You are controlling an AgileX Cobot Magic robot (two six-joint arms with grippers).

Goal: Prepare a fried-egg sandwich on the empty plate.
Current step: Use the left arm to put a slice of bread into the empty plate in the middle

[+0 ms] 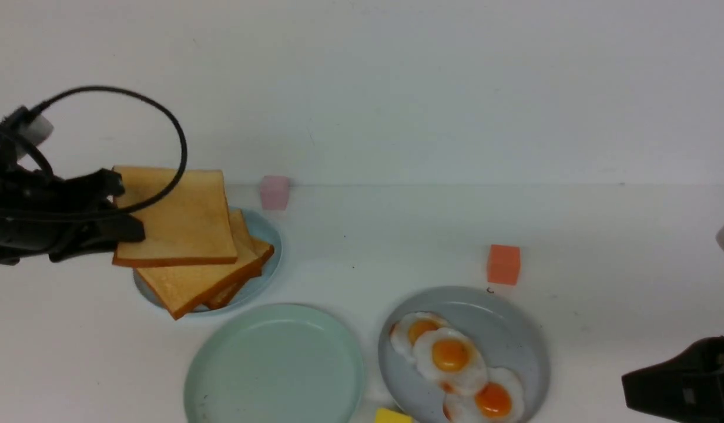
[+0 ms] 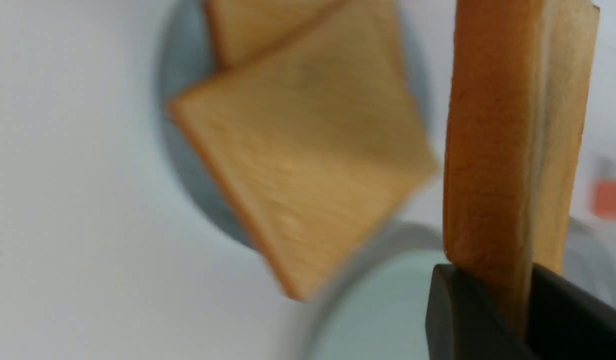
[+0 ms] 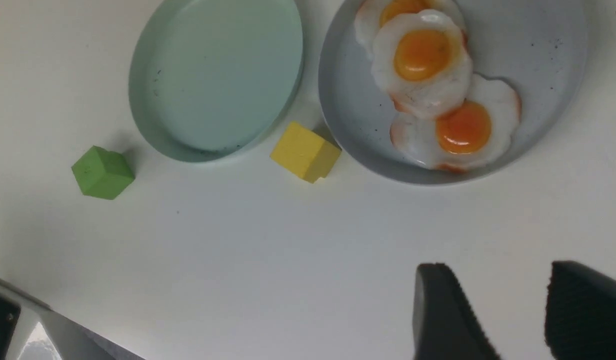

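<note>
Evidently the mint-green plate has no sandwich on it yet; its makings lie around that plate. Beyond it and to its left, the left fingers are closed on one square toast slice, gripping near a side edge. That slice seems to be held above the other toast slices on the light-blue plate, though the blur in the left wrist view makes the gap hard to judge. To the right of the mint-green plate sits the grey-blue plate with three fried eggs, partly overlapping. The right fingers stand wide with nothing between them, further to its right.

The slice looks light and fairly stiff, so an edge grip should carry it without much sag; a hard squeeze might dent it, and a loose one could let it swing about the crust. It wants lowering flat onto the mint-green plate as the base. The eggs look thin, smooth and perhaps rubbery, apt to slip or drag a neighbour along. The uppermost would be the easiest to take, pinched by its white rim, off the yolk. The second slice should then go squarely on top, pressed only lightly.
</note>
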